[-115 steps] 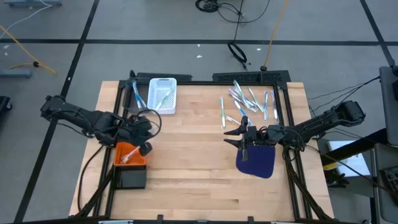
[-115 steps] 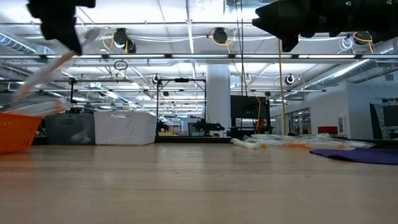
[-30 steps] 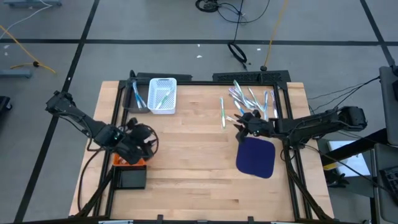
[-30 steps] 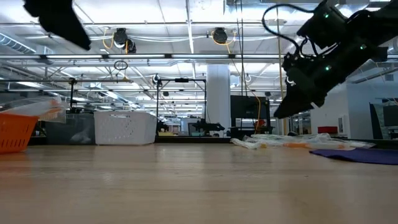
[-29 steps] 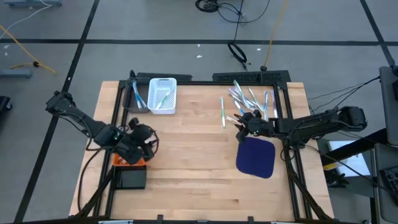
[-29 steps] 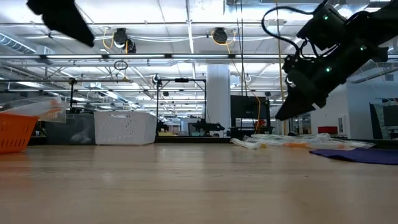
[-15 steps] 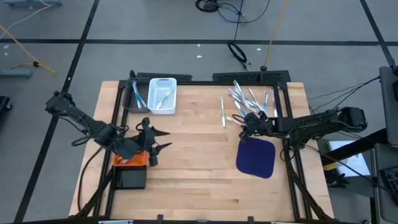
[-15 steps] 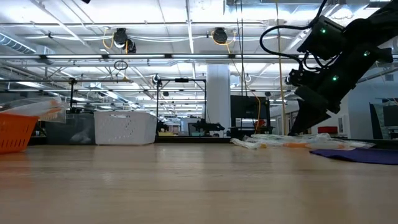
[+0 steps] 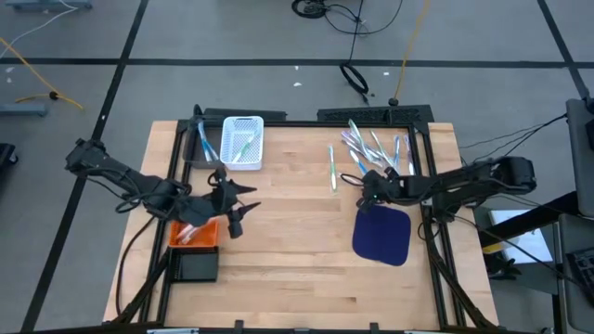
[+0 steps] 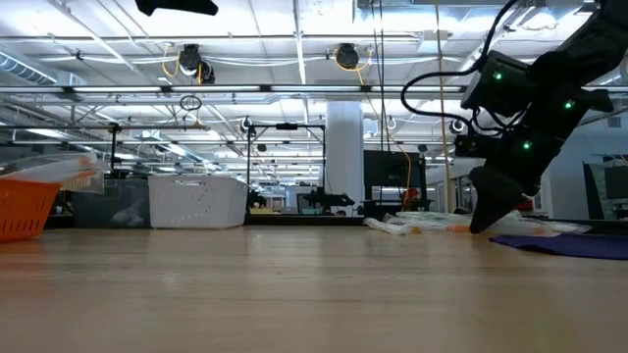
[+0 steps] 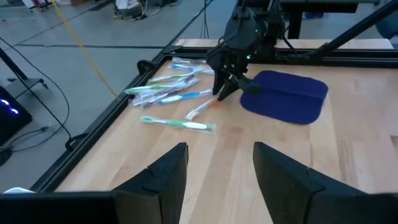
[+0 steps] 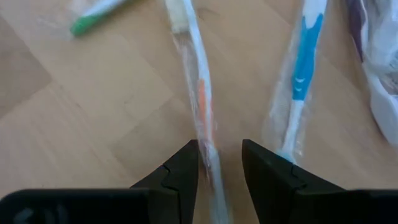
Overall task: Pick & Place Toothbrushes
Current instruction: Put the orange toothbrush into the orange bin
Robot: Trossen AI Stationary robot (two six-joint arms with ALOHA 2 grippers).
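While poised over a wrapped brush, right claw (image 12: pixel 217 163) down at the pile, fingers apart, nothing clamped yet.

Straddles the orange-marked brush (image 12: pixel 200 106) on the bare tabletop (image 9: pixel 297 223), with the blue-handled brush (image 12: pixel 300 74) just beside at 3 o'clock of it. Sits at 6 o'clock of the loose pile (image 9: pixel 371 148), clear of the mat (image 9: pixel 382 235) edge at its 12 o'clock. Looks light, thin and stiff; clear wrapping probably slippery and crinkly, so likely to skate flat on the wood. Best taken mid-handle, across the width, pressed low before closing. Left claw (image 9: pixel 243 206) up at 3 o'clock of the orange bin (image 9: pixel 193 234), spread wide, empty. One brush already in the white basket (image 9: pixel 243 141).
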